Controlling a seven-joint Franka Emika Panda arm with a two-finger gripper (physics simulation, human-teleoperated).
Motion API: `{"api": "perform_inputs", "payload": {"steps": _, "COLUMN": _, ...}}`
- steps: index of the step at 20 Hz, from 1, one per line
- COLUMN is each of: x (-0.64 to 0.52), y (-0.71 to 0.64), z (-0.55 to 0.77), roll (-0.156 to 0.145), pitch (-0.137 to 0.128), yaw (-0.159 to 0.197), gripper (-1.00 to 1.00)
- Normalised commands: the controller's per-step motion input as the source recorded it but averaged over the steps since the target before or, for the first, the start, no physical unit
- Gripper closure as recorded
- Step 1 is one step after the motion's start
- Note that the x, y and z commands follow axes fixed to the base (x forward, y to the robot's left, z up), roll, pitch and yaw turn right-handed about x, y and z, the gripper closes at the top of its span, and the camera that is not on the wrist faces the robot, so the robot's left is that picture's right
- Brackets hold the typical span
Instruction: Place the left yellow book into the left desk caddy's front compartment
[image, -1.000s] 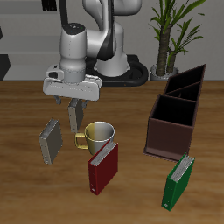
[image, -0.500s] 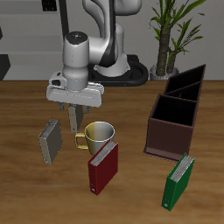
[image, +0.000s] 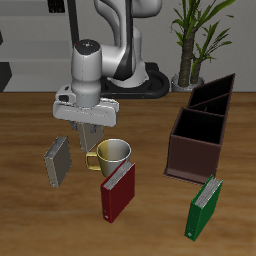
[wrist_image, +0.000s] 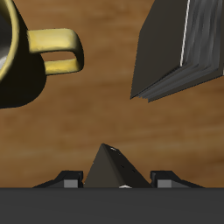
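overhead, the gripper (image: 89, 142) hangs at a grey book. the left yellow book (image: 57, 161) lies just beside it on one side, the yellow mug (image: 111, 154) just beside it on the other. the left desk caddy (image: 195, 142) stands well apart, beyond the mug.

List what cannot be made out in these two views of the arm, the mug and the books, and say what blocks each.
1. The small grey book with pale page edges: cut off by the wrist view's edge.
2. The rounded yellow mug: partly cut off by the wrist view's edge.
3. The dark reddish-brown box caddy: its own walls hide the compartment floors in the exterior view.
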Motion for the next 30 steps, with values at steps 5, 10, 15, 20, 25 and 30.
{"api": "perform_inputs", "payload": {"steps": 5, "x": -0.06, "y": 0.02, "z": 0.19, "roll": 0.0, "pitch": -0.025, "yaw": -0.007, "gripper": 1.0}}
{"api": "perform_inputs", "payload": {"steps": 10, "x": -0.18, "y": 0.16, "z": 0.36, "roll": 0.016, "pitch": -0.041, "yaw": -0.013, "gripper": 1.0}}
{"api": "perform_inputs", "payload": {"steps": 15, "x": -0.24, "y": 0.22, "z": 0.33, "roll": 0.015, "pitch": -0.003, "yaw": -0.026, "gripper": 1.0}}
{"api": "perform_inputs", "payload": {"steps": 20, "x": -0.3, "y": 0.27, "z": 0.38, "roll": 0.014, "pitch": -0.044, "yaw": 0.006, "gripper": 1.0}}
{"api": "perform_inputs", "payload": {"steps": 25, "x": -0.3, "y": 0.46, "z": 0.41, "roll": 0.037, "pitch": -0.025, "yaw": -0.014, "gripper": 1.0}}
{"api": "perform_inputs", "payload": {"steps": 30, "x": -0.2, "y": 0.42, "z": 0.33, "roll": 0.044, "pitch": -0.03, "yaw": -0.038, "gripper": 1.0}}
